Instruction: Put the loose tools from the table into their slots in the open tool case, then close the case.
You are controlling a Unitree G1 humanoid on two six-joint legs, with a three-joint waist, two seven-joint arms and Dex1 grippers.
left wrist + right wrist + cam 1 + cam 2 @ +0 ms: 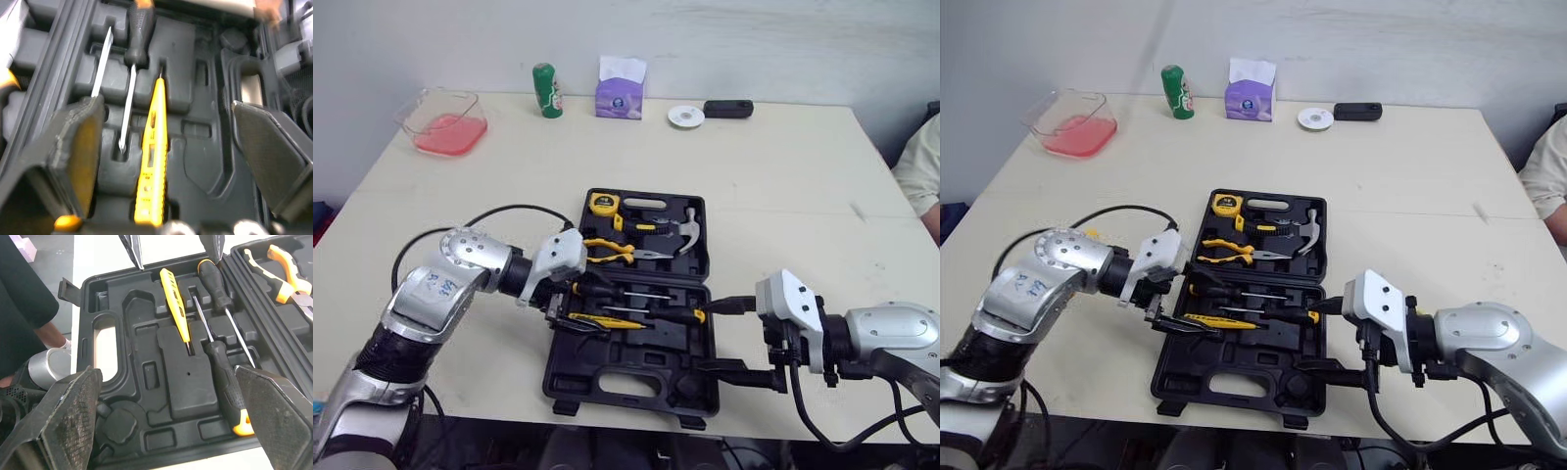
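1. The tool case [636, 377] lies open on the table [783, 186] with both halves flat. Its far half holds the tape measure [603, 204], the pliers [612, 252] and the hammer [685, 230]. Its near half holds two screwdrivers [222, 377] and the yellow tester pen [155, 122], each in its moulded slot.
2. The left gripper [166, 105] is at the left edge of the near half. Its fingers stand wide apart, one on each side of the tester pen, and they hold nothing.
3. The right gripper [707, 338] is at the right edge of the same half, also spread wide and empty. I cannot tell if it touches the case wall.
4. I judge that the filling is nearly done and that the step in hand is to close the left fingers on the tester pen, to seat it, and prepare the closing.
5. To do it well, the left gripper should let go of the pen once it is seated, then rise straight up from the case so that no finger drags the pen out of its slot. Both grippers should be clear of the inside of the case before one half is folded over the other. The latches on the near edge should be pressed last.
6. I can read no writing. The labels on the green bottle [546, 90] and the tissue box [621, 93], beyond the far side of the case, are too small to read, and so are the marks on the tester pen.
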